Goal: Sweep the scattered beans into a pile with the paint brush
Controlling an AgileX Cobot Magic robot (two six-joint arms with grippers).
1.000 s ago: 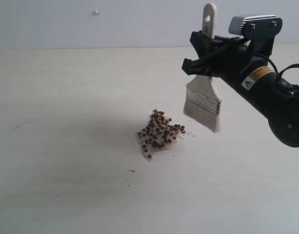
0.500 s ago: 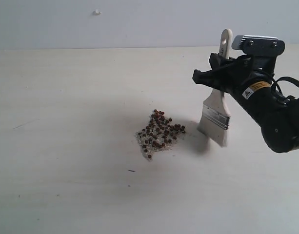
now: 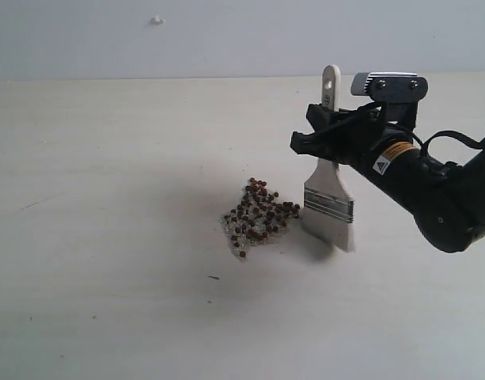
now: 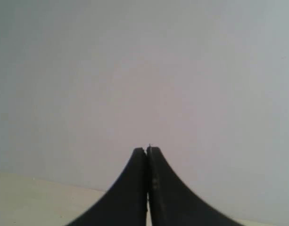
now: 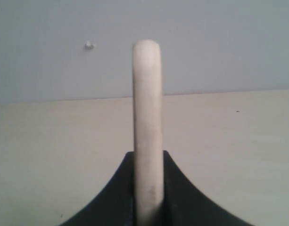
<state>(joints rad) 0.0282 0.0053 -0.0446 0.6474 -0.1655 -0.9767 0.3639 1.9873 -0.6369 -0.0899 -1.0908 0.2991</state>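
The beans lie heaped as one pile (image 3: 257, 216) of small reddish-brown beads with whitish crumbs, in the middle of the pale table (image 3: 107, 198). My right gripper (image 3: 325, 142) is shut on the cream handle of the paint brush (image 3: 331, 194), which stands almost upright. Its whitish bristles (image 3: 331, 230) touch the table just right of the pile. In the right wrist view the handle (image 5: 147, 122) rises edge-on between the two black fingers. My left gripper (image 4: 147, 151) is shut on nothing and faces a blank wall; the exterior view does not show it.
A small dark speck (image 3: 214, 278) lies on the table in front of the pile. A grey wall (image 3: 226, 32) with a small white stud (image 3: 157, 20) stands behind the table's far edge.
The right gripper swung the brush out to the right while lowering it, then brought it back left. The bristles now rest on the table beside the pile. The pile has not shifted.
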